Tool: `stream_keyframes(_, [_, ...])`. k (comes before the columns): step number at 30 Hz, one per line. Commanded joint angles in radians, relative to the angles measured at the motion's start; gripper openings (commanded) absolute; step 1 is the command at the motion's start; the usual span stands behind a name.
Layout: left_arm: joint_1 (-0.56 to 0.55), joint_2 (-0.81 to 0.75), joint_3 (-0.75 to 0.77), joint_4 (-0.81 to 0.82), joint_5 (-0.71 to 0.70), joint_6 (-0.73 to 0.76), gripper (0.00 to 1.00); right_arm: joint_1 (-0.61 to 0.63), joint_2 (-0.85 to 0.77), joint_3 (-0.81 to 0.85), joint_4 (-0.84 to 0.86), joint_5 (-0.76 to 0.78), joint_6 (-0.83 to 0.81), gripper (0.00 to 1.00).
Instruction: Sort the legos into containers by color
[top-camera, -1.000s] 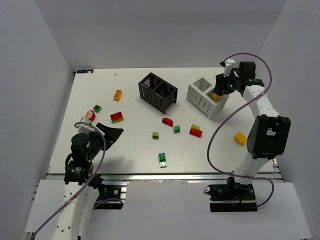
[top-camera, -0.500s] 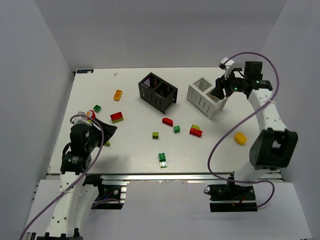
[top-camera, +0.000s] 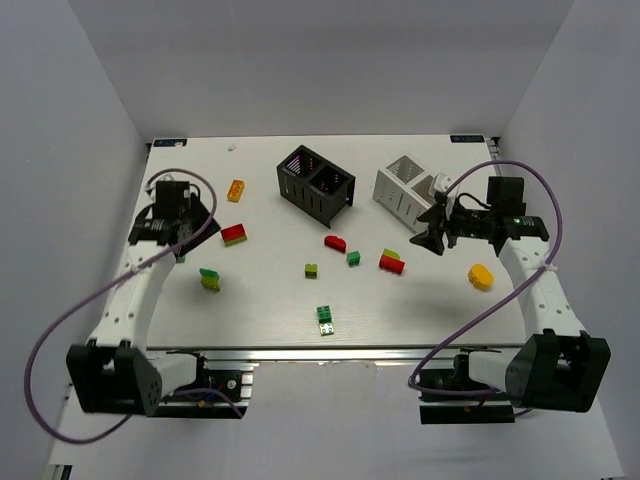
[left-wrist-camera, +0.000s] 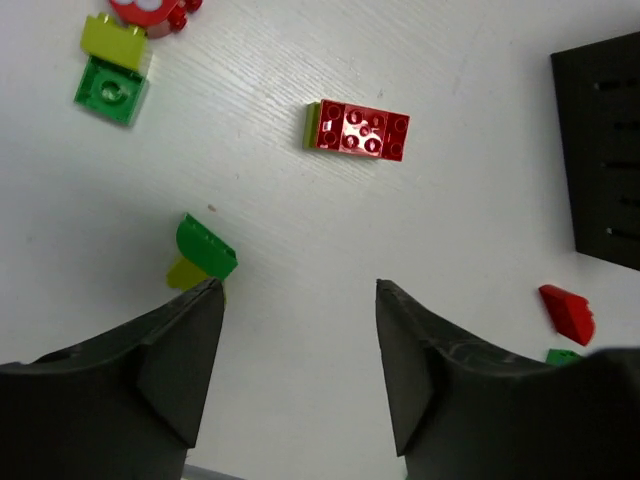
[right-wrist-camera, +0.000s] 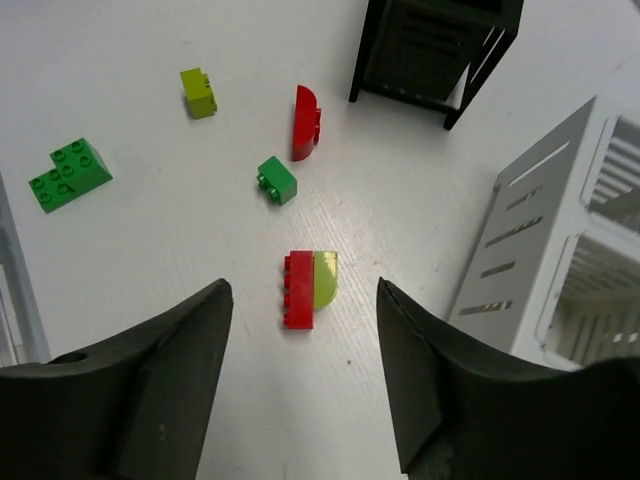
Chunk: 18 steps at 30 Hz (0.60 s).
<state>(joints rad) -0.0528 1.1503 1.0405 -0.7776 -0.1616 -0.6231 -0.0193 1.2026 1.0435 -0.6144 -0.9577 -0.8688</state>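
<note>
Legos lie scattered on the white table: an orange brick (top-camera: 236, 190), a red-and-green stack (top-camera: 234, 234) (left-wrist-camera: 357, 130), a green-and-yellow piece (top-camera: 209, 279) (left-wrist-camera: 205, 255), a red curved piece (top-camera: 335, 241) (right-wrist-camera: 305, 122), a small green brick (top-camera: 353, 258) (right-wrist-camera: 277, 180), a red and yellow-green stack (top-camera: 392, 262) (right-wrist-camera: 310, 288) and a yellow brick (top-camera: 481, 276). The black container (top-camera: 316, 183) and white container (top-camera: 408, 190) stand at the back. My left gripper (top-camera: 190, 222) (left-wrist-camera: 298, 290) hangs open over bare table, the green-and-yellow piece just beyond its left fingertip. Open too, my right gripper (top-camera: 432, 238) (right-wrist-camera: 303, 290) hovers over the red and yellow-green stack.
A flat green brick (top-camera: 326, 319) (right-wrist-camera: 68, 175) and a small yellow-green brick (top-camera: 312, 270) (right-wrist-camera: 198, 92) lie toward the near edge. In the left wrist view a green brick (left-wrist-camera: 110, 92) and a yellow-green one (left-wrist-camera: 115, 42) sit at far left. White walls enclose the table.
My left arm swung a little back and to the left, its jaws narrowing. My right gripper left the white container and rose toward the middle, without the yellow piece it held.
</note>
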Motion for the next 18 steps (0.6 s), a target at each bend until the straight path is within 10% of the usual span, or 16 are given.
stream_keyframes(1, [0.005, 0.127, 0.098, 0.055, 0.04, 0.135, 0.73, -0.002, -0.038, -0.031, 0.084, 0.02, 0.06, 0.66])
stream_keyframes(18, [-0.001, 0.902, 0.664, 0.265, 0.16, 0.537, 0.98, -0.004, -0.014, -0.036, 0.111, 0.046, 0.131, 0.73])
